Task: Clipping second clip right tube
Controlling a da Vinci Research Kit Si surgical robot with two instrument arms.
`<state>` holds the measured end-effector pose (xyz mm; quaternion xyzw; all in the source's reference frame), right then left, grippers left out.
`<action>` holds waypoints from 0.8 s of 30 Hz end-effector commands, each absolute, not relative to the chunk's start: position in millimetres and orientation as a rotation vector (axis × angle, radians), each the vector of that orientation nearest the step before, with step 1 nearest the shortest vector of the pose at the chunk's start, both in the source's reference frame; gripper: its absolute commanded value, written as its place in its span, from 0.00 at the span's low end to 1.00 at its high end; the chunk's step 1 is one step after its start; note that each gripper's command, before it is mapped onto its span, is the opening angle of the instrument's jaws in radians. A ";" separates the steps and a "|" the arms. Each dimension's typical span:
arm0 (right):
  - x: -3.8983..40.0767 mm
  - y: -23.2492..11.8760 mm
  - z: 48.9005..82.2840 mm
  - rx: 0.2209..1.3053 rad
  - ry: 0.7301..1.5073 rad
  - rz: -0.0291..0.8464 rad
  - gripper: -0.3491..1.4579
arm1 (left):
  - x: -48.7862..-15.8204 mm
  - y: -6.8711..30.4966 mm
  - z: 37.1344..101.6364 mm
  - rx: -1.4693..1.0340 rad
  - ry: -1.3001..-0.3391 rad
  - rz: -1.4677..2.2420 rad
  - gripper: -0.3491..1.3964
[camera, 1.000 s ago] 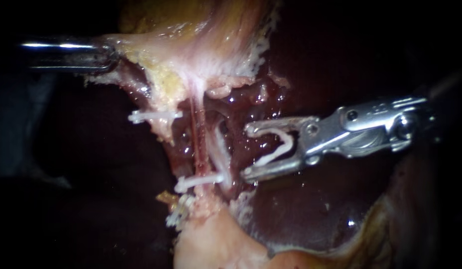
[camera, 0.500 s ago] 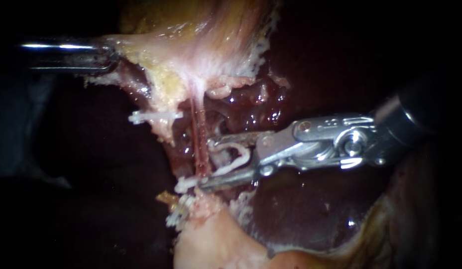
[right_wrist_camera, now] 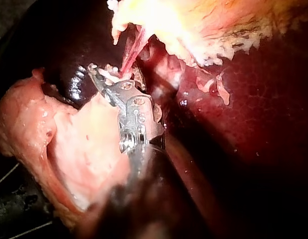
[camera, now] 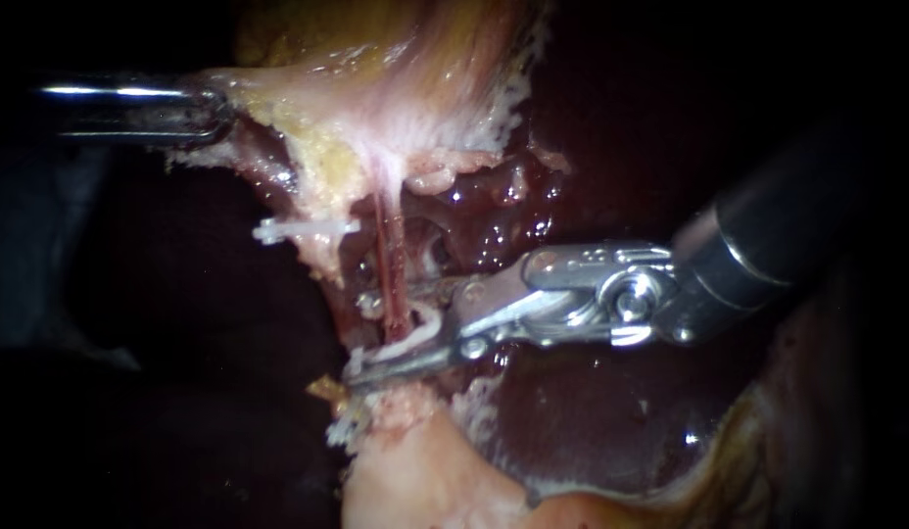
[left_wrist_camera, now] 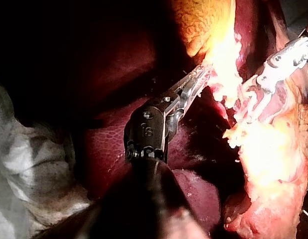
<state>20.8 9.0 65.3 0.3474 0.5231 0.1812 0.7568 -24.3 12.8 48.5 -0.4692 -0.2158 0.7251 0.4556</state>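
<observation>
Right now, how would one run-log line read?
left instrument: grips tissue | right instrument: jaws carry open clip astride tube | clip not yet closed

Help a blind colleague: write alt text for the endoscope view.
My right instrument holds an open white clip around a thin reddish tube. My left instrument, upper left, meets pale stretched tissue.

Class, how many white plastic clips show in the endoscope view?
4: one white plastic clip upper left on pale yellowish tissue; one carried by the slender metal right instrument at the thin red tube; one mostly hidden beneath it; one lowest. Others may be hidden.
</observation>
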 end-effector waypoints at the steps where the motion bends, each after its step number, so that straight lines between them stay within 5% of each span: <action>1: 20.9 9.0 65.2 0.761 1.150 0.387 0.46 | -24.3 12.8 48.5 -1.157 -0.532 1.788 0.00; 11: 21.3 7.5 62.2 0.839 1.253 0.335 0.46 | -24.3 12.8 48.5 -1.157 -0.532 1.788 0.00; 24: 21.3 6.0 59.8 0.886 1.272 0.277 0.44 | -24.3 12.8 48.5 -1.157 -0.532 1.788 0.00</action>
